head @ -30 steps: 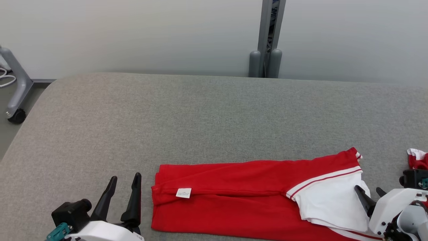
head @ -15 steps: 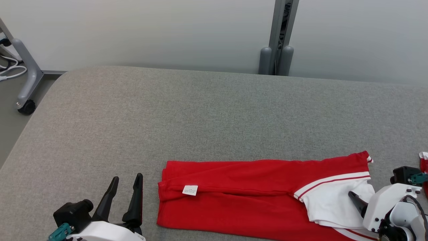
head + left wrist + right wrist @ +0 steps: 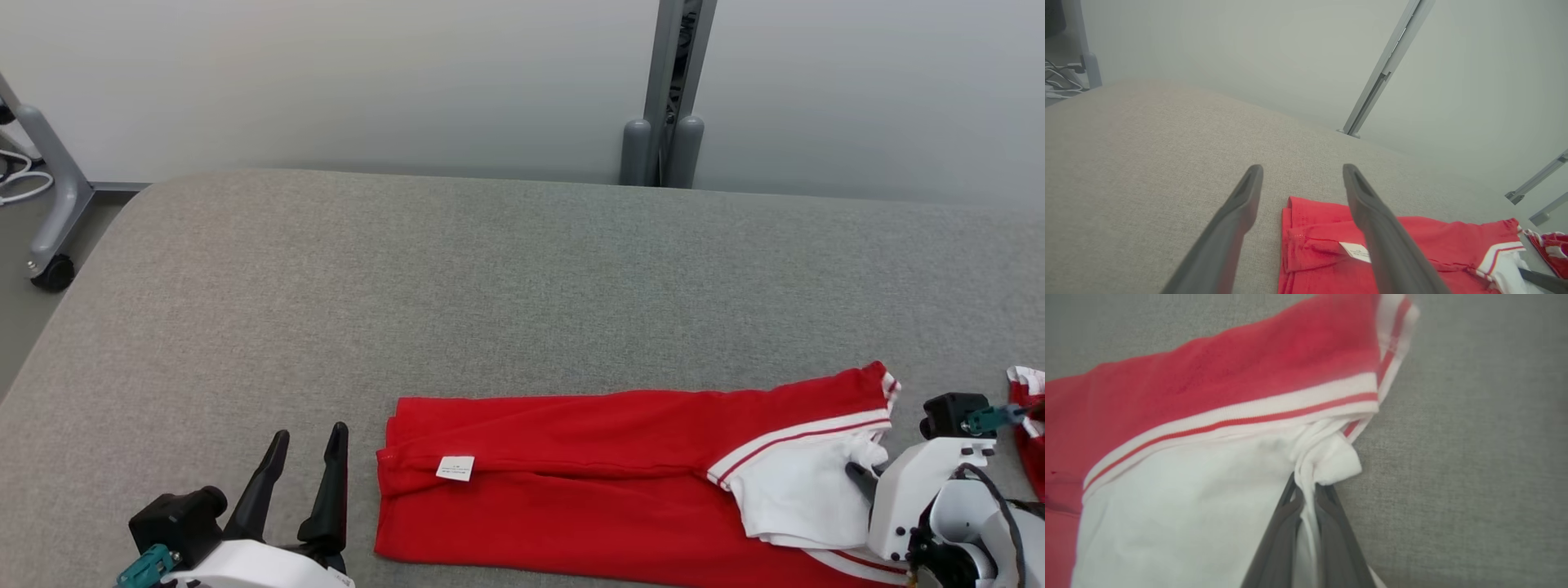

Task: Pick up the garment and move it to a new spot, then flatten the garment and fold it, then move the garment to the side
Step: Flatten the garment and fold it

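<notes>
While the red-and-white garment point(image 3: 571, 506) lies flat on the grey surface point(image 3: 490, 286) at 5 o'clock, the right claw point(image 3: 1306, 492) pinches its white 3 o'clock end and the left claw point(image 3: 308, 433) gapes beside its 9 o'clock edge.

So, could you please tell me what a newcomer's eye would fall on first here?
The bright red garment lies folded in a long strip near the front edge of the grey table. At its right end, the right gripper is shut on a bunch of its white cloth; the left gripper stands open just off its left end, not touching it.
</notes>
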### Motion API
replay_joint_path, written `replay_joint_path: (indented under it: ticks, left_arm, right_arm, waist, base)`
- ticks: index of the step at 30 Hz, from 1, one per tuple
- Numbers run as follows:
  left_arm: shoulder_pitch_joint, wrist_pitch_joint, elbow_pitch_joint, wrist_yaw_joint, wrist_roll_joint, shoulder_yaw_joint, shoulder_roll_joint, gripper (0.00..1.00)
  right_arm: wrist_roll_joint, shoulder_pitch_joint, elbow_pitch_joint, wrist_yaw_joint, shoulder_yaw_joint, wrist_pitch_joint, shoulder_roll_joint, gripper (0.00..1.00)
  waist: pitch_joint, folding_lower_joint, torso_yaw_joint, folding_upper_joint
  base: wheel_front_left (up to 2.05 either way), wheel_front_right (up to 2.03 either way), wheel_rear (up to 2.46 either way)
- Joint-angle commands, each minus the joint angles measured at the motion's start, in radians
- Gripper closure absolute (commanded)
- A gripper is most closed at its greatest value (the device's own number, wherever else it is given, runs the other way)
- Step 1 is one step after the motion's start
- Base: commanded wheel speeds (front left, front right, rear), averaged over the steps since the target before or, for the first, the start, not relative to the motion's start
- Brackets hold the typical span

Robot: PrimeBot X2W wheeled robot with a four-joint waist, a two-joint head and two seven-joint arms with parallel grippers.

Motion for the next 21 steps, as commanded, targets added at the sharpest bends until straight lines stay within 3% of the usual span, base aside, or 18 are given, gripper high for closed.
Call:
replay_joint_path:
  ticks: [1,11,17,21]
  left_arm:
    - [0.003,-0.005,-0.004,0.0,0.006,0.006,0.002,0.0]
    - [0.012,-0.006,-0.013,0.007,0.016,0.012,-0.003,0.0]
    - [0.016,-0.006,-0.019,0.01,0.02,0.021,-0.003,0.0]
    - [0.012,-0.006,-0.019,0.007,0.024,0.024,-0.008,0.0]
  right_arm:
    - [0.012,-0.009,-0.003,0.0,-0.001,-0.009,-0.02,1.0]
    - [0.089,-0.03,-0.097,0.0,-0.021,0.017,-0.124,1.0]
    - [0.116,-0.017,-0.16,0.0,-0.083,0.072,-0.211,1.0]
    - [0.125,-0.001,-0.207,0.0,-0.126,0.118,-0.235,1.0]
  waist:
    - [-0.002,0.0,-0.011,0.0]
    - [-0.016,0.0,-0.096,0.0]
    - [-0.017,0.0,-0.149,0.0]
    - [-0.01,0.0,-0.173,0.0]
  base:
    - [0.0,0.0,0.0]
    - [0.0,0.0,0.0]
    - [0.0,0.0,0.0]
    - [0.0,0.0,0.0]
